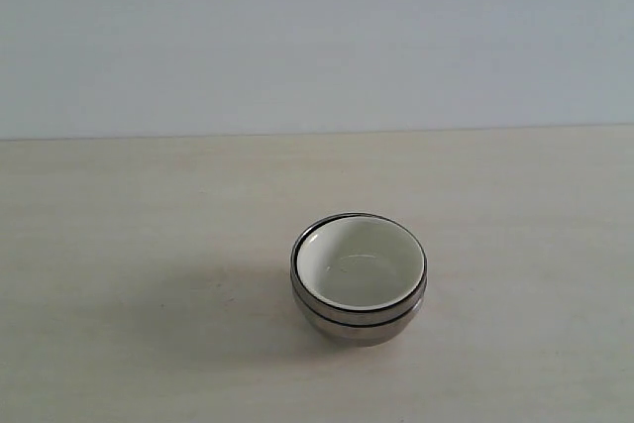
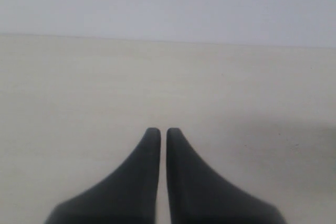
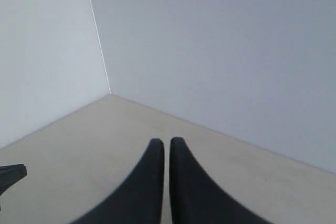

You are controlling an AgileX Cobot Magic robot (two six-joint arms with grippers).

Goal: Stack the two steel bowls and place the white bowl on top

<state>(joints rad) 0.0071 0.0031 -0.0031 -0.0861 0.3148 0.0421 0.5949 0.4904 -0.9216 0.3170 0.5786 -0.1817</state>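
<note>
upper steel bowl (image 1: 307,296): seated inside the lower steel bowl (image 1: 362,334), with a thin dark seam between the two shiny sides.
lower steel bowl: standing on the counter (image 1: 149,245), at lower centre of the exterior view, slightly right of the middle.
white bowl (image 1: 359,263): nested upright in the upper steel bowl, at the top of the stack; glossy cream inside facing up, rim sitting close within the steel rim, a dark sliver of gap at the upper left.
counter: pale wood grain across the lower half of the exterior view, with a soft shadow left of the stack.
wall (image 1: 317,37): plain pale grey-blue, filling the upper part of the frame.
left end effector (image 2: 163,132): clenched and grasping nothing, only a thin slit between the dark tips; at bottom centre of the left wrist view, over the counter.
right end effector (image 3: 166,142): clenched, likewise grasping nothing, tips side by side at bottom centre of the right wrist view; beyond it, counter running into a corner of two walls.
dark part (image 3: 11,174): at the left edge, low in the right wrist view; too little shown to identify.
</note>
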